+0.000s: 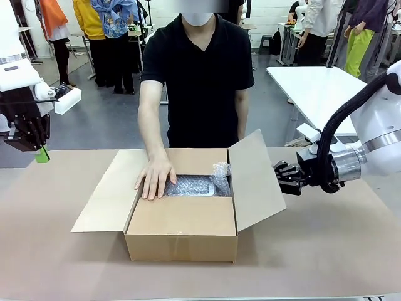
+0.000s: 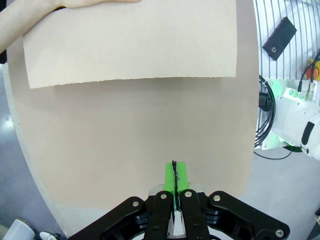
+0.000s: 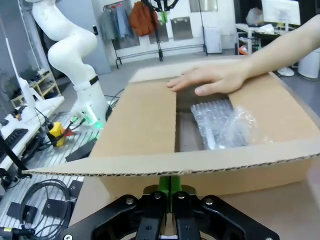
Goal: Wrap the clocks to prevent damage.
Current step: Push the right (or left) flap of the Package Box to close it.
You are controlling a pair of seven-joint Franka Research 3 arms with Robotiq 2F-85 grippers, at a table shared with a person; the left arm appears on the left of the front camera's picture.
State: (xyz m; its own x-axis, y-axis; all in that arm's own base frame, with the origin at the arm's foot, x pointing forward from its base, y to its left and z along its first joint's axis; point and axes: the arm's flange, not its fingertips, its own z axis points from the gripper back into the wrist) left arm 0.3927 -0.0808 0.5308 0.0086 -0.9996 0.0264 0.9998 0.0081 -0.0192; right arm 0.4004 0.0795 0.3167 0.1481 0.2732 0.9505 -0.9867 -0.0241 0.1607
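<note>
The clocks lie as a bubble-wrapped greyish bundle inside the open cardboard box, and the same clocks show in the right wrist view. A person's hand rests on the box's left inner edge beside the bundle. My left gripper hangs shut above the table's far left edge, away from the box; its green pads are pressed together. Shut with nothing in it, my right gripper sits against the raised right flap, whose edge crosses just above its fingers.
The box's left flap sticks out to the left above the brown table. A white table stands behind at the right. People stand in the background.
</note>
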